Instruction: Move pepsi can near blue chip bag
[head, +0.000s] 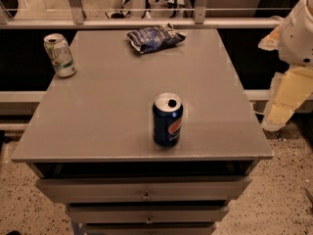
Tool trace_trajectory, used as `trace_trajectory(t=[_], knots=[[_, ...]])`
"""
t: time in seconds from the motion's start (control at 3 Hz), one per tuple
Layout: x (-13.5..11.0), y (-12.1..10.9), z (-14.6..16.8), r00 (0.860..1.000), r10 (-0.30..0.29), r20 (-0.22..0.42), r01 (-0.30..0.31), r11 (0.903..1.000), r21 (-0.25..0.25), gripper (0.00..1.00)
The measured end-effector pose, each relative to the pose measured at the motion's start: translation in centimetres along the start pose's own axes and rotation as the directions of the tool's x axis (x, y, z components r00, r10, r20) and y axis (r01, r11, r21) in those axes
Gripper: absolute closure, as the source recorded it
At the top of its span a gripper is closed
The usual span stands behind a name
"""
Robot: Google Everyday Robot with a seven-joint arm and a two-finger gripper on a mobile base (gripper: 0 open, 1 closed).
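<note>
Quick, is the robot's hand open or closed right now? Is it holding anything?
The gripper: off the right side of the table, away from the pepsi can; it is open, holding nothing.

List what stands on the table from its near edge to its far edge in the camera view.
pepsi can → white-and-green can → blue chip bag. The gripper hangs beyond the right edge of the table, so it is left out of the order.

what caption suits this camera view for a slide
Pepsi can at front of table, blue chip bag at far edge, gripper off to the right.
</note>
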State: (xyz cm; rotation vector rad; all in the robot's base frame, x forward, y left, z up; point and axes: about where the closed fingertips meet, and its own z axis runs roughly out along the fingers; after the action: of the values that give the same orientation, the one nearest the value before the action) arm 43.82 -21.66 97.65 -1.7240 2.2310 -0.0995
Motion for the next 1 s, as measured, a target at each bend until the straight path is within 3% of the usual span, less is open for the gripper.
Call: trace_trajectory(t=[0.67, 1.0], knots=[[-0.2, 0.0, 0.0, 1.000, -0.003, 0.024, 0.003, 1.0000, 0.002, 0.00], [-1.0, -0.1, 1.5, 0.992, 0.004, 0.125, -0.002, 0.9998, -0.019, 0.00]])
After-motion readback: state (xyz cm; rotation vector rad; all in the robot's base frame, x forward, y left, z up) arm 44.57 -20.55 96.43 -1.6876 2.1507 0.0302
